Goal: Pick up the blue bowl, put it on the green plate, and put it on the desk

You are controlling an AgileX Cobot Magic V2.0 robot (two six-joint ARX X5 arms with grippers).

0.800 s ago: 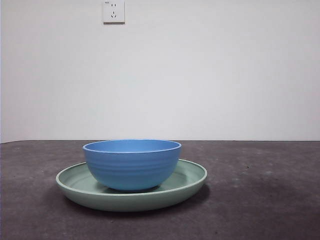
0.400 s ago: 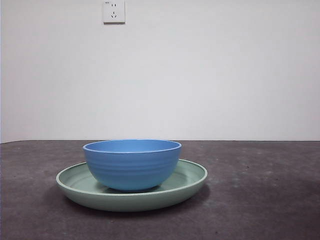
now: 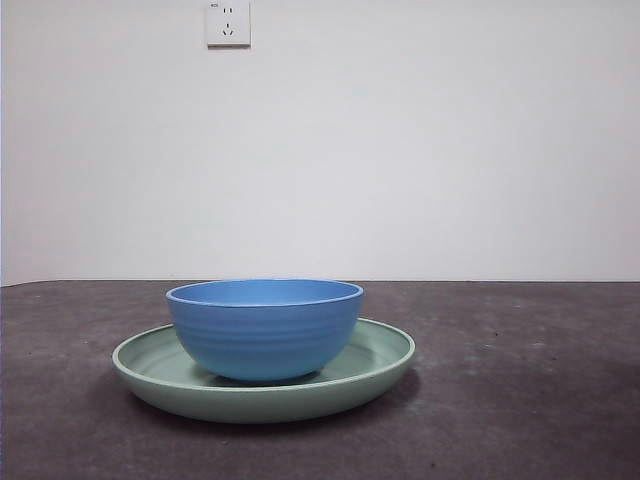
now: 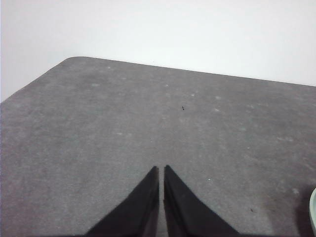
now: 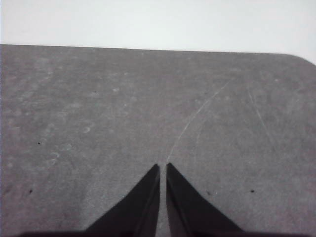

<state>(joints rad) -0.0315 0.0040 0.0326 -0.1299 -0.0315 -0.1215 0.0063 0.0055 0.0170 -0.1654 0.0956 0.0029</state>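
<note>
The blue bowl (image 3: 264,328) stands upright inside the green plate (image 3: 385,358), which rests on the dark grey desk (image 3: 520,400) left of centre in the front view. Neither arm shows in the front view. My left gripper (image 4: 161,170) is shut and empty above bare desk; a sliver of the green plate's rim (image 4: 313,212) shows at that picture's edge. My right gripper (image 5: 162,168) is shut and empty above bare desk (image 5: 98,113), with neither dish in its view.
A white wall with a power socket (image 3: 227,22) stands behind the desk. The desk's rounded far corners show in both wrist views.
</note>
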